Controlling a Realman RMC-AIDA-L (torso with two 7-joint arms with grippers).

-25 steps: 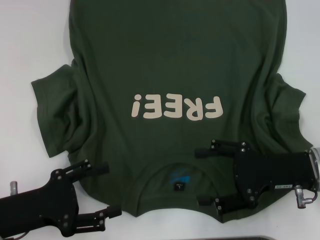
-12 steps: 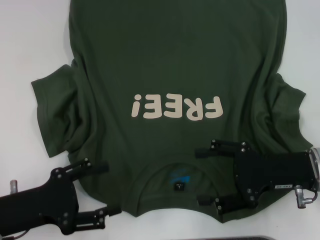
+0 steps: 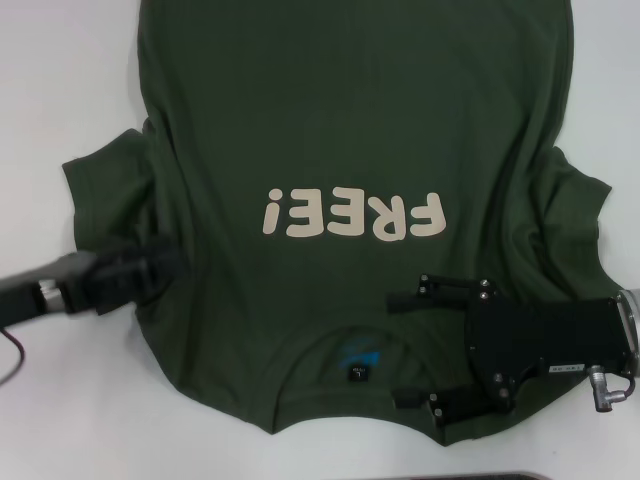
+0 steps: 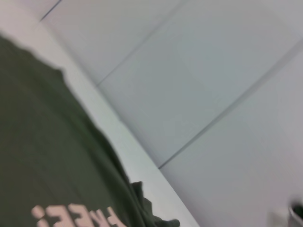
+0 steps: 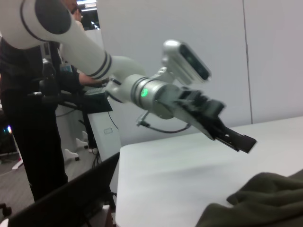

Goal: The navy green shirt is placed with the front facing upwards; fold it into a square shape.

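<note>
Left gripper (image 3: 150,265) is hovering over the navy green shirt (image 3: 350,120) — grip unclear — while right gripper (image 3: 410,350) is sitting wide open, empty, beside the collar — limp cloth, best pinched at shoulders.

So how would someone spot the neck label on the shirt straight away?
The navy green shirt covers the white table, collar nearest the robot. Below the cream FREE! lettering, inside the collar, sits the small black neck label, beside a teal print.

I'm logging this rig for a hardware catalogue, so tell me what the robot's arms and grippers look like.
The right gripper is matte black and boxy, with thin linkage fingers studded with silver screws, a small white label and a silvery wrist connector. The left gripper is black too, on a glossy white arm with black joint bands, a green indicator light and a dark cable.
</note>
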